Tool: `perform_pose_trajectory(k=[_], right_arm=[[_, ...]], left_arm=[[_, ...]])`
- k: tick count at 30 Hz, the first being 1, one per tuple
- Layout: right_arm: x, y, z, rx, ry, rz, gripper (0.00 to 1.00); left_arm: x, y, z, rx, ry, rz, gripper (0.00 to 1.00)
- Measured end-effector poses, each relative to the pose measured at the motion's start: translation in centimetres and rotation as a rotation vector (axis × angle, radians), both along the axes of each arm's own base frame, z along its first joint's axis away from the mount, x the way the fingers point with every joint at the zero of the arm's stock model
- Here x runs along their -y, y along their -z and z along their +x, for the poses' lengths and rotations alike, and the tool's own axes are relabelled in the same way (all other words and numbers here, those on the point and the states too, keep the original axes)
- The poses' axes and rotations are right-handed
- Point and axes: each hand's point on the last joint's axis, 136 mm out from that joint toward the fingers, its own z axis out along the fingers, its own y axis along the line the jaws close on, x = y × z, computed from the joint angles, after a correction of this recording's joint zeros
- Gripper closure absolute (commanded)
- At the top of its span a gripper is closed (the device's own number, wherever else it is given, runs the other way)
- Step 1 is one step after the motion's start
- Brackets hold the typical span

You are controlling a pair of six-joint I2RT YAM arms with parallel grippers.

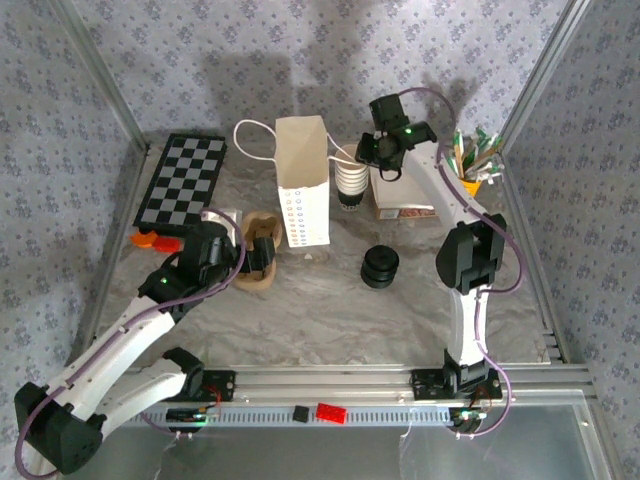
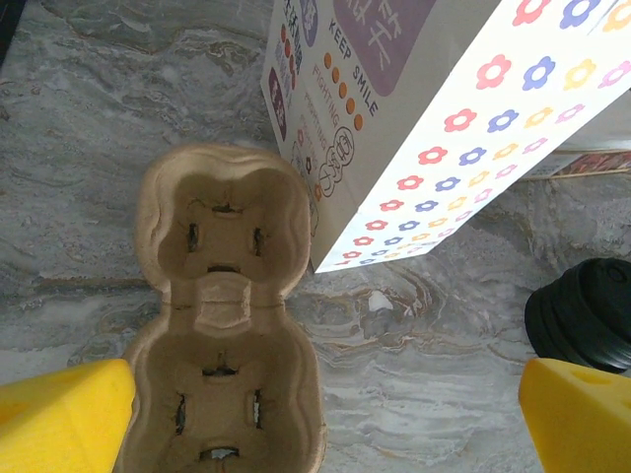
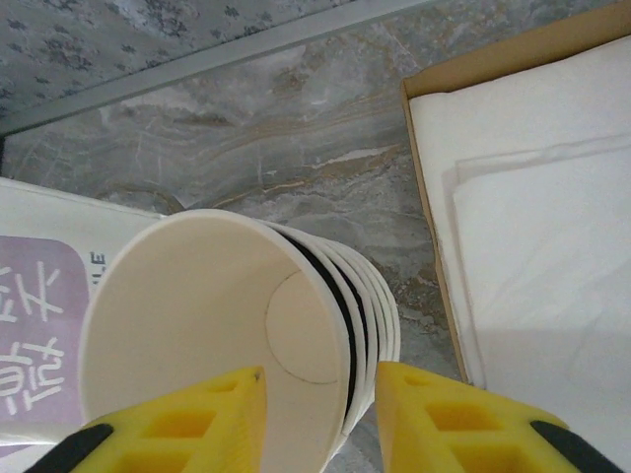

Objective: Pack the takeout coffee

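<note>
From above — right gripper [image 1: 368, 160] down at the cup stack [image 1: 350, 186], just beside the white paper bag [image 1: 303, 180]; left gripper [image 1: 262, 250] over the pulp carrier [image 1: 250, 280]; black lids [image 1: 380, 267] apart. Left wrist: yellow fingers [image 2: 64, 419] spread wide above that carrier. Right wrist — fingers [image 3: 444, 424] astride the wall of the top cup [image 3: 197, 325], parted with a gap inside; lidless, white within, dark-banded, upright, mouth up.
</note>
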Motion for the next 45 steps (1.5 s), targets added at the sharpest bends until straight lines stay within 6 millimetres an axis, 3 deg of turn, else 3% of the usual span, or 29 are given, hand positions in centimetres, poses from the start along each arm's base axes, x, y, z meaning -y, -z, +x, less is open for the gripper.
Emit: perform_pose_trajectory(k=[3,14,22,33,37,45], right_arm=[[0.0,0.3,-0.1,-0.013,-0.001,-0.006,0.75],[-0.2,0.2,0.3,-0.026,-0.015,-0.017,0.80],[-0.2,0.4,0.3,-0.036,-0.024,-0.028,0.91],[-0.2,-1.4,0.4,-0.015,-0.019,0.007,0.92],[0.5,-2.6,0.4,0.001,0.001,0.029,0.92],[2.2,-8.1,-0.5,0.096,0.042,0.089,0.92]], left_arm=[[-0.1,-0.2,0.0,0.002,-0.003,0.001,0.00],[-0.1,-0.1,0.0,0.000,-0.004,0.003,0.00],[-0.1,-0.2,0.0,0.002,-0.003,0.001,0.00],[0.0,-1.4,0.2,0.019,-0.003,-0.011,0.00],[0.0,-1.8,0.1,0.022,-0.003,-0.013,0.00],[0.0,-1.8,0.1,0.016,-0.004,-0.012,0.00]])
